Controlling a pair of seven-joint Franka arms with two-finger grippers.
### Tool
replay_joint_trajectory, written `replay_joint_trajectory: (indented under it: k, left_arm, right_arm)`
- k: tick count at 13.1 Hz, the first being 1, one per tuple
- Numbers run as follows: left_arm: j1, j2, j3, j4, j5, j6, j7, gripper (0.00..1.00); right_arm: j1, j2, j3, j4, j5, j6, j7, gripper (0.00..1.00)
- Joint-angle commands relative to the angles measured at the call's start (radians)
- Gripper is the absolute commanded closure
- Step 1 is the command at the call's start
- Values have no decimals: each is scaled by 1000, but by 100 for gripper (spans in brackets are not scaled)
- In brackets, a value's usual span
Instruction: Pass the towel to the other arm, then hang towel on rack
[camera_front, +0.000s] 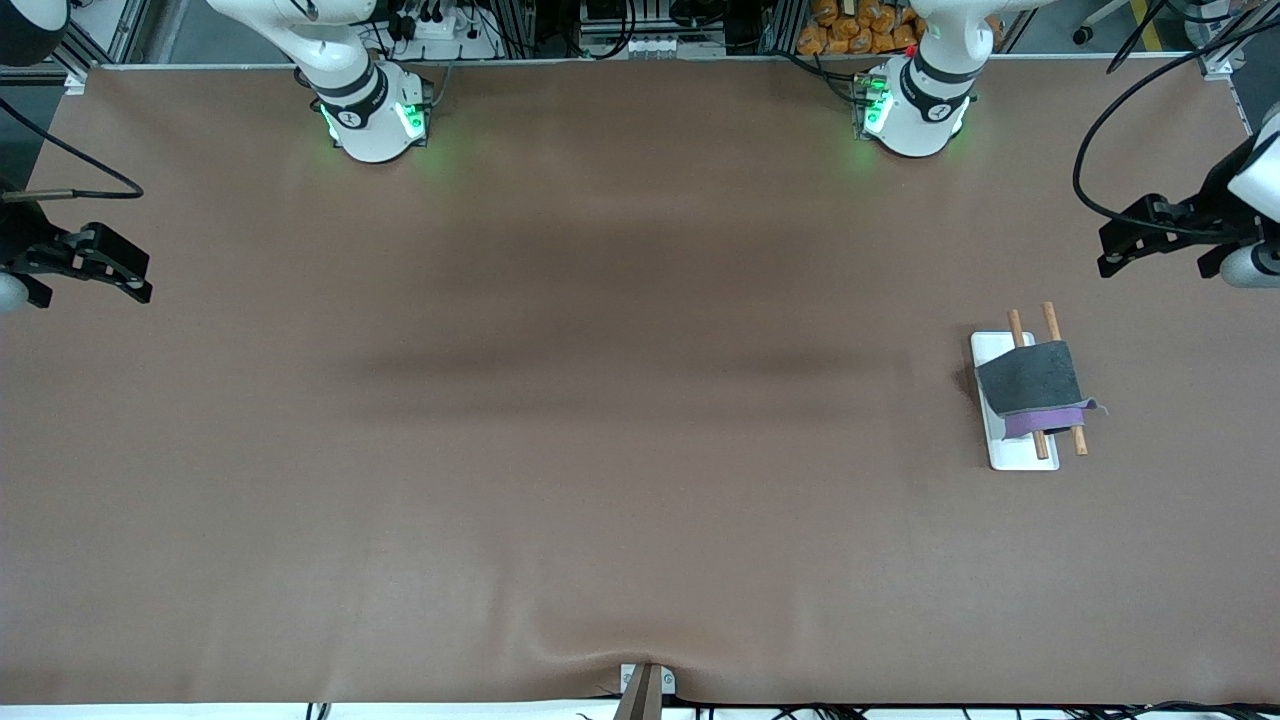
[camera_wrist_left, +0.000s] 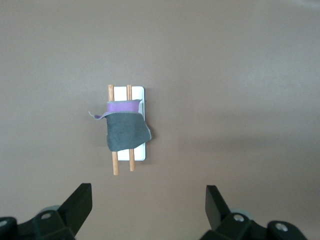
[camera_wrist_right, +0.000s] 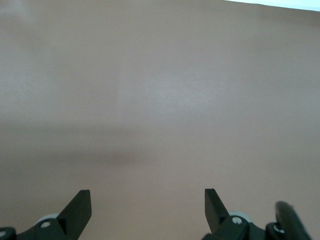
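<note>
The rack (camera_front: 1022, 455) stood nearest us, toward the left arm's end, the towel (camera_front: 1031, 382) draped over its rods. We judged the cloth soft and light, best pinched at its overhanging purple edge. Left gripper (camera_wrist_left: 147, 212) and right gripper (camera_wrist_right: 147, 210) hung wide open, empty, over bare table (camera_front: 600, 450).

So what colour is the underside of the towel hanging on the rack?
Purple, on the towel over the rack; clearest in the left wrist view.

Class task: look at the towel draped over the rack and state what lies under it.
Under the towel run the rack's two wooden rods, above its white base. Both rod ends stick out; their middle stretch and any joining wire are covered. Left gripper and right gripper wait open, away.
</note>
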Motion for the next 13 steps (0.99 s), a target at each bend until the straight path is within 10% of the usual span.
replay_joint_trajectory:
  k: [1, 13]
  left_arm:
    - [-90, -74, 107, -75, -31, -3, -8, 0]
    - [-195, -125, 190, -136, -21, 4, -74, 0]
  right_arm:
    - [-10, 13, 8, 29, -5, -18, 14, 0]
    - [-10, 13, 8, 29, -5, -18, 17, 0]
